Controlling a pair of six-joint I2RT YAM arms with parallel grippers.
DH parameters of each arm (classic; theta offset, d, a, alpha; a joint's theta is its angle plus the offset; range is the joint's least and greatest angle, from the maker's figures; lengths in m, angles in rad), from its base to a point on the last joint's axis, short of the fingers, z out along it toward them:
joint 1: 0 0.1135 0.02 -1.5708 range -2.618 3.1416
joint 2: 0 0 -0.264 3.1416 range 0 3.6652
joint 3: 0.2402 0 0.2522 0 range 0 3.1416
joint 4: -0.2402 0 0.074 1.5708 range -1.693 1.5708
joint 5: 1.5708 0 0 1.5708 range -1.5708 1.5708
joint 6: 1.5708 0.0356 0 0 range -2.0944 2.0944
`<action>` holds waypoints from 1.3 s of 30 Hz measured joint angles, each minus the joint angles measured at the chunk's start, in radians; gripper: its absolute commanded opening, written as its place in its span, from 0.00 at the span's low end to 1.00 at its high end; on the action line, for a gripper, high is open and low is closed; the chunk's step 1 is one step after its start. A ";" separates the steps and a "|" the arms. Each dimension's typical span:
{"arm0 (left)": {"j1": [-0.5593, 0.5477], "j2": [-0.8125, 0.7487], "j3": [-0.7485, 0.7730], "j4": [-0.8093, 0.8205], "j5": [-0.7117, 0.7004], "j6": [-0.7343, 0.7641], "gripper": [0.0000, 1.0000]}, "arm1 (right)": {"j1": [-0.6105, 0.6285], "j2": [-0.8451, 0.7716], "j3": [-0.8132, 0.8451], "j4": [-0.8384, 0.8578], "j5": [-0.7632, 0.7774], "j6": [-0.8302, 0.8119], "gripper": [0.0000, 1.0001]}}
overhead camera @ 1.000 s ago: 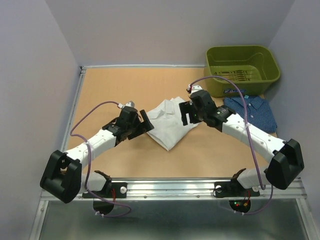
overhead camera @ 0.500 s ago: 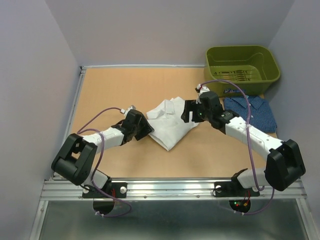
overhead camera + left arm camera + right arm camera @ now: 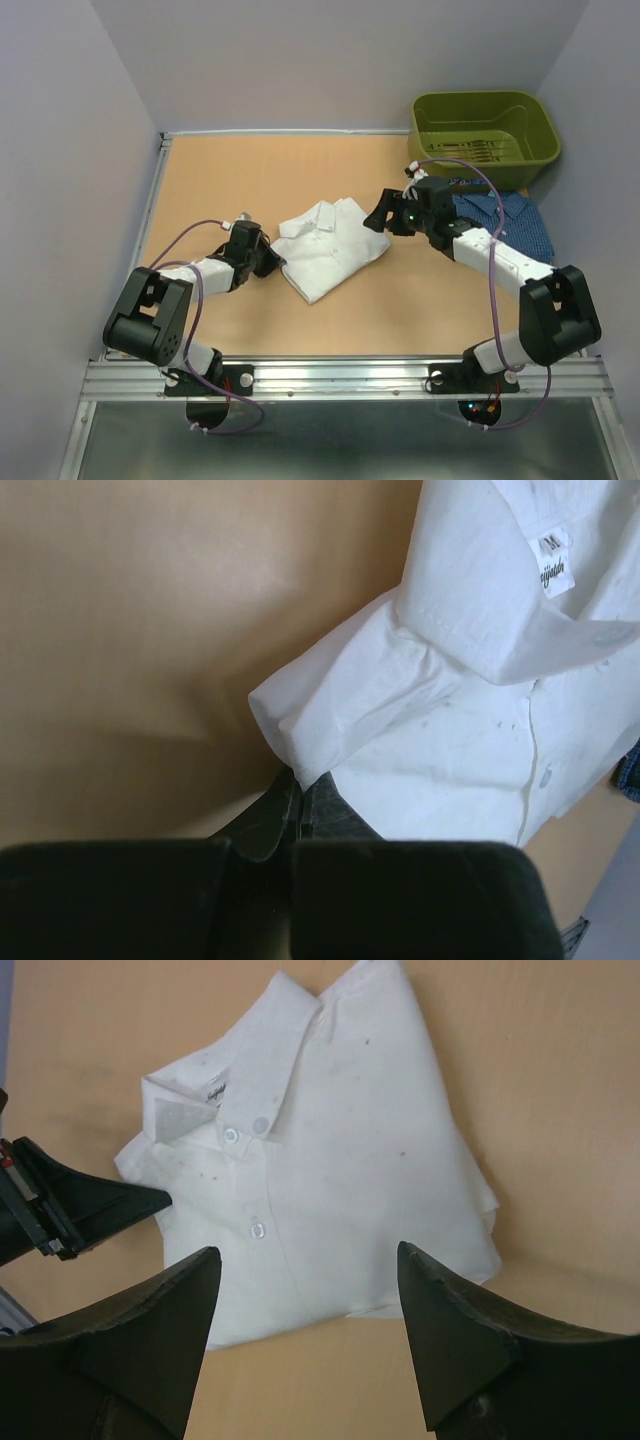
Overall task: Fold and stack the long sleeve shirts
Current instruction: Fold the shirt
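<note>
The left pincer (image 3: pixel 272 262) lies low over the table (image 3: pixel 220 180). Its two fingers are clenched together on the nearest corner of the white shirt (image 3: pixel 325 250). In the left wrist view the dark fingertips (image 3: pixel 278 810) meet exactly at the folded edge of the cloth. From this pincer the shirt spreads forward and to the right, folded, front side up, with a small size label (image 3: pixel 550 565) inside the collar. The right pincer (image 3: pixel 385 212) is released. Its fingers stand wide apart above the opposite side of the same shirt and hold nothing; in its own view the shirt is seen between and beyond its two fingers (image 3: pixel 160 1330). The dark blue shirt (image 3: pixel 520 225) lies flat behind the right pincer, partly hidden by that arm, just beside the olive-green bin (image 3: pixel 480 97)
</note>
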 measured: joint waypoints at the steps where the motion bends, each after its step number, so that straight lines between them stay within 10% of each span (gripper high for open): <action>1: 0.023 -0.006 -0.006 0.000 0.012 0.018 0.00 | -0.014 0.013 0.000 0.023 -0.032 0.015 0.73; 17: 0.129 -0.013 0.017 -0.068 0.072 0.129 0.00 | -0.066 0.351 -0.209 0.504 -0.267 0.232 0.38; 22: 0.156 -0.013 0.053 -0.150 0.054 0.156 0.06 | -0.073 0.333 -0.244 0.547 -0.277 0.211 0.48; 29: 0.192 -0.023 0.162 -0.311 -0.046 0.235 0.77 | -0.079 0.132 -0.232 0.346 -0.178 0.088 0.67; 39: 0.136 -0.365 0.172 -0.400 -0.081 0.208 0.60 | -0.079 -0.139 -0.188 0.119 0.004 -0.053 0.74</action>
